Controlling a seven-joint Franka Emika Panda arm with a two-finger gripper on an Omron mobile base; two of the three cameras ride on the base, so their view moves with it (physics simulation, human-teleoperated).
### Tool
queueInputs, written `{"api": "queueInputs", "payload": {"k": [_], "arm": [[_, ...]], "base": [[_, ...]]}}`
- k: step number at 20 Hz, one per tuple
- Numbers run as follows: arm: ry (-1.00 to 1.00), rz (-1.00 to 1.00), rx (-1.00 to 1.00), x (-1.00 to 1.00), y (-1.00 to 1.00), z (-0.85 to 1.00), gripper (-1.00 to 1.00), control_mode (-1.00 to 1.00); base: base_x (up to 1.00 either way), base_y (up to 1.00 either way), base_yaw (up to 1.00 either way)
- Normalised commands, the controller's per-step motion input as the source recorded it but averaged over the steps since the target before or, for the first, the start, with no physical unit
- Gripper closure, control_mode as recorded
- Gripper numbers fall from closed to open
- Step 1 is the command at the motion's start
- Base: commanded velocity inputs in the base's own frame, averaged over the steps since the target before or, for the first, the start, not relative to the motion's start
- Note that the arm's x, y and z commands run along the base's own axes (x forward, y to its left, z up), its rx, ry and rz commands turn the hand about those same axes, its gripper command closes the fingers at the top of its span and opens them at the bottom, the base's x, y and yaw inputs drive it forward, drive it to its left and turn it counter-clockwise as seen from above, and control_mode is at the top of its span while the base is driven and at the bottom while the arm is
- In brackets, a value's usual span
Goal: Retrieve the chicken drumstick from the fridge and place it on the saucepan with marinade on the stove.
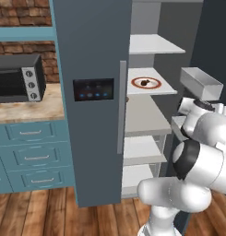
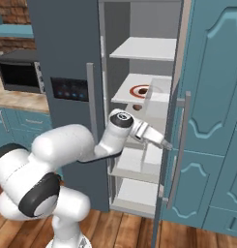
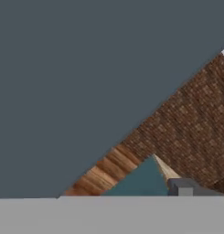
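The fridge (image 1: 91, 55) stands with its left door shut and its right door (image 2: 176, 111) swung open. On a middle shelf, the small dark-brown chicken drumstick (image 1: 145, 83) lies on a white red-rimmed plate (image 1: 134, 83), also seen as the drumstick (image 2: 142, 90) in the right base view. My gripper (image 2: 166, 145) reaches low across the open compartment, close to the open door's edge and its long handle (image 2: 181, 145), well below the plate. Its jaws are too small to read. A slate-grey fridge surface (image 3: 77, 82) looms close in the hand view. The saucepan and the stove are out of view.
A black-and-grey microwave (image 1: 17, 78) sits on a wooden counter (image 1: 26, 108) left of the fridge, above teal drawers (image 1: 31, 156). Tall teal cabinets (image 2: 212, 121) stand right of the open door. A grey door bin (image 1: 202, 82) juts out above my arm.
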Motion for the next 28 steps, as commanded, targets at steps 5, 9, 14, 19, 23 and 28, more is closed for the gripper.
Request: {"api": "queueInputs", "payload": {"k": [5,9,14,19,23,28], "arm": [[-0.03,-0.02,-0.02,-0.57,0.6,0.49,-1.0,-1.0],[-0.3,0.0,0.0,-1.0,1.0,1.0,-1.0,-1.0],[-0.13,0.07,0.0,-0.98,1.0,1.0,-1.0,-1.0],[0.08,0.33,0.0,-0.61,1.0,0.65,-1.0,-1.0],[0.1,0.5,0.03,-0.54,0.89,0.21,-1.0,-1.0],[0.04,0.27,0.34,-0.12,0.77,0.0,-1.0,-1.0]], "base": [[0.0,0.0,0.0],[0.0,0.0,0.0],[0.0,0.0,0.0],[0.0,0.0,0.0],[0.0,0.0,0.0],[0.0,0.0,0.0]]}}
